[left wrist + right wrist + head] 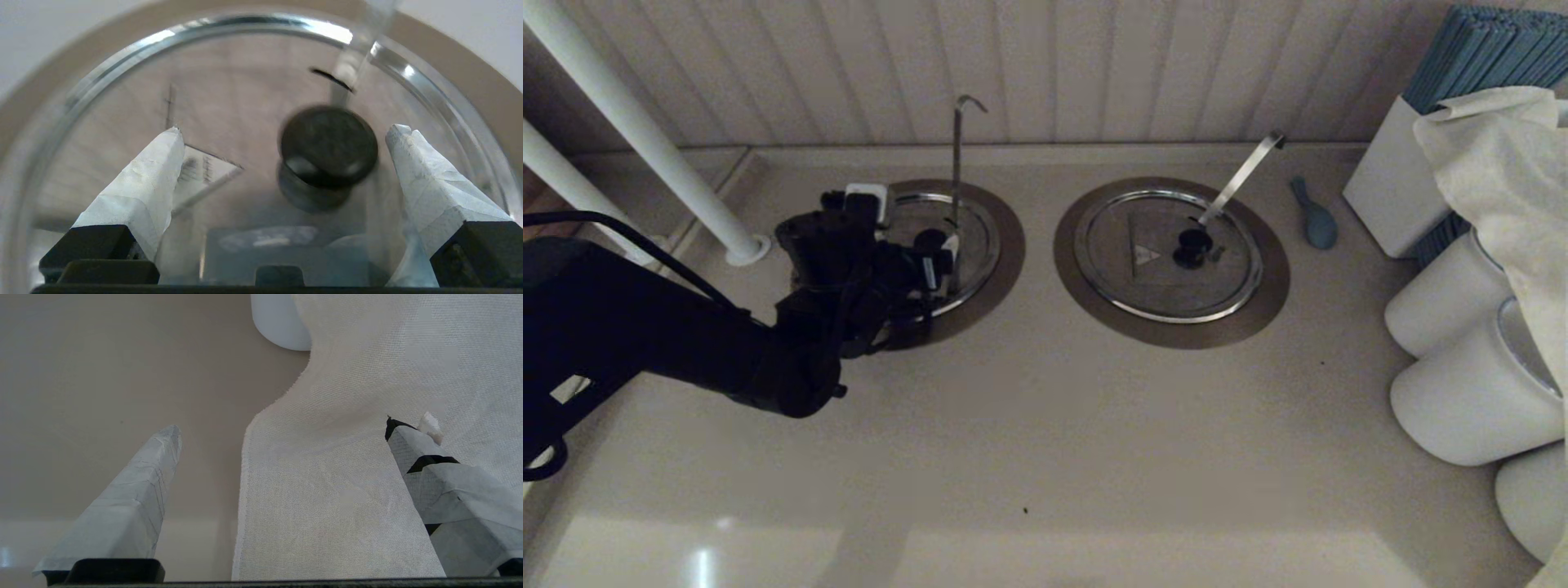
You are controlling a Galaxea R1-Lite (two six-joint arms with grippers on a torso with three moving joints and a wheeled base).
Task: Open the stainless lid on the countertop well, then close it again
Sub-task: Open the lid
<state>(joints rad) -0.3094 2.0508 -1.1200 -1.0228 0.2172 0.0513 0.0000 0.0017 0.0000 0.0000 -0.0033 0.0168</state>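
The stainless lid (976, 237) lies flat in the countertop well, inside the bronze ring (1010, 245), with its thin hook-topped handle (956, 163) standing up behind. My left gripper (931, 261) hovers low over this lid, open. In the left wrist view the black knob (329, 145) sits between the taped fingers of the left gripper (286, 130), closer to one fingertip (402, 141) and touching neither. The triangle mark (204, 171) shows beside the other finger. My right gripper (282, 424) is parked off to the side, open, above a white cloth (367, 375); the head view does not show it.
The twin lid (1168, 253) with its slanted strip handle (1241, 175) sits to the right. A blue spoon (1315, 216), a white box of blue sticks (1388, 196), white tubs (1462, 408) and draped cloth (1503, 163) crowd the right. A white pole (645, 139) stands left.
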